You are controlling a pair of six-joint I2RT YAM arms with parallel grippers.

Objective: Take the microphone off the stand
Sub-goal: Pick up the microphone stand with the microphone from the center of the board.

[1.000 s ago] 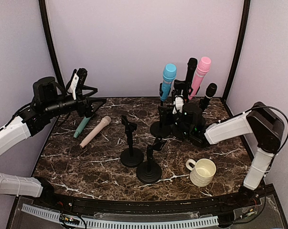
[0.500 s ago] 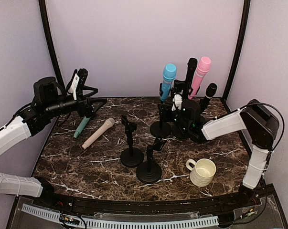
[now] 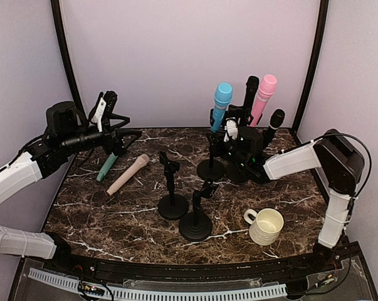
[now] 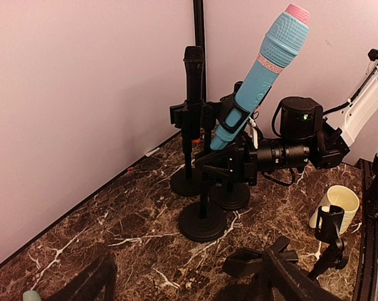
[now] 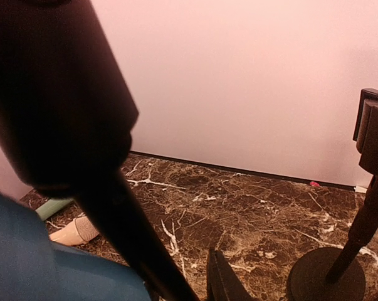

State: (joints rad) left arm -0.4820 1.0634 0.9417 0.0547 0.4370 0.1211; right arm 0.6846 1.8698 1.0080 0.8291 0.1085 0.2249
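A blue microphone (image 3: 220, 106) stands tilted in its clip on a black stand (image 3: 210, 168) at the back middle. My right gripper (image 3: 229, 140) is closing, its jaws level with the microphone's lower handle and the clip. In the right wrist view the blue handle (image 5: 44, 266) fills the lower left beside a blurred black part (image 5: 69, 113), and only one finger (image 5: 222, 280) shows. The left wrist view shows the blue microphone (image 4: 257, 75) with the right gripper (image 4: 234, 167) at its base. My left gripper (image 3: 116, 135) is open and empty, raised at the far left.
A pink microphone (image 3: 262, 97) and two black ones (image 3: 250, 88) (image 3: 275, 121) stand in stands behind. Two empty stands (image 3: 172, 188) (image 3: 198, 216) are in the middle. A teal microphone (image 3: 107, 166) and a beige one (image 3: 127, 174) lie at the left. A cream cup (image 3: 265, 226) sits front right.
My right gripper has moved back and left, closing in on the blue microphone's stand. The left arm has barely shifted.
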